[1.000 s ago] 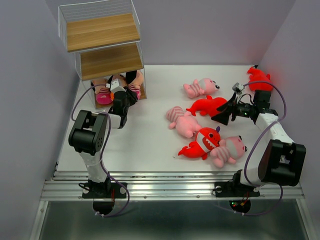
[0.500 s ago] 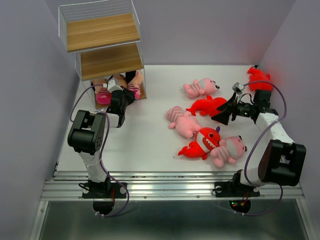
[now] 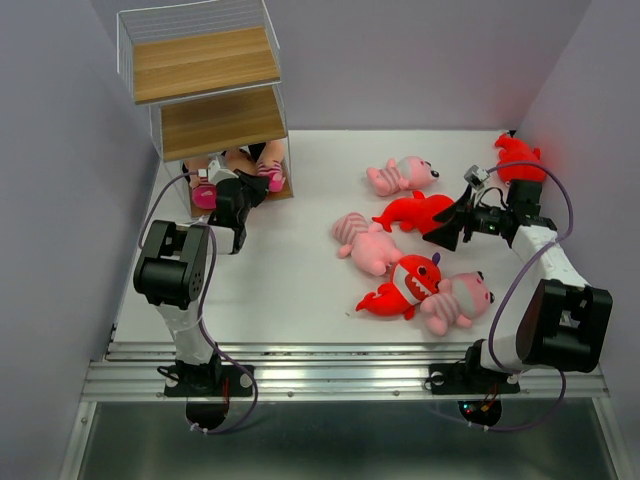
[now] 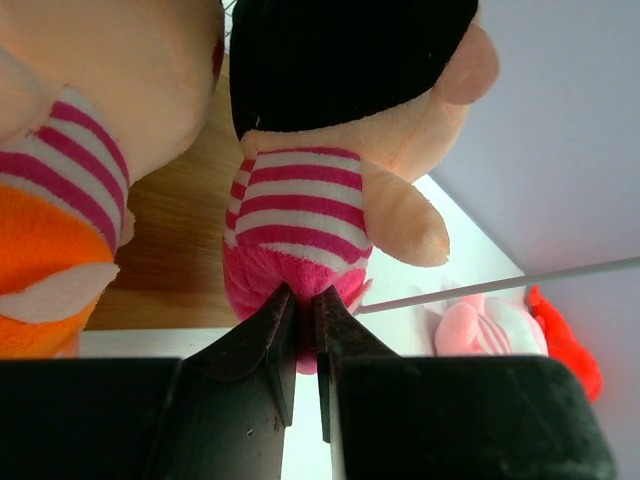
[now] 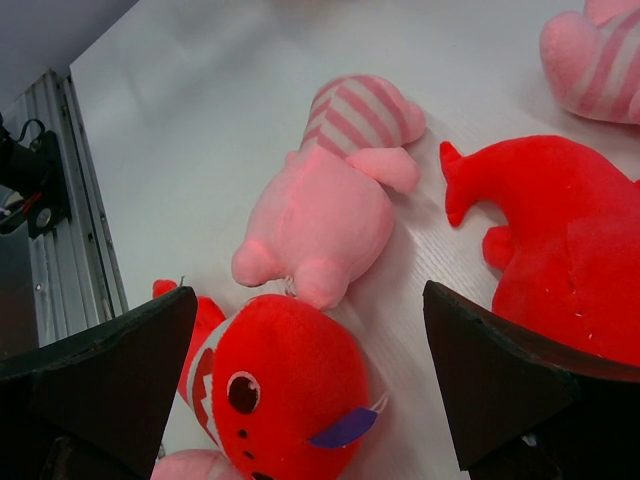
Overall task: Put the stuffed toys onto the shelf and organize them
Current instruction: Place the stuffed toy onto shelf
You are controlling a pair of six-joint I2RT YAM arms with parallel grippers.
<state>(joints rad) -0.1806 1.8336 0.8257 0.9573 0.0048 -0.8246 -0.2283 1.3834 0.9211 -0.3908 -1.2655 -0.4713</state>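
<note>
The shelf [image 3: 207,66] stands at the back left. Its bottom board [image 4: 170,260] carries black-haired dolls in pink stripes. My left gripper [image 3: 228,185] is at the front of that tier, shut on the pink bottom of one doll [image 4: 300,200]. A second doll [image 4: 60,150] lies beside it. My right gripper [image 3: 447,222] is open and empty, low over the table beside a red shark [image 3: 412,212]. In the right wrist view its fingers [image 5: 100,390] flank another red shark's head [image 5: 290,390], with a pink striped animal [image 5: 320,200] just beyond.
On the right half of the table lie pink striped animals [image 3: 400,176], [image 3: 362,242], [image 3: 458,300] and red sharks [image 3: 405,285], [image 3: 517,158]. The shelf's thin white wire frame [image 4: 500,285] runs close to my left gripper. Purple walls close in left, right and back.
My left gripper has risen a little at the shelf's bottom tier and closed on the doll. The right arm and the toys on the table have not moved.
</note>
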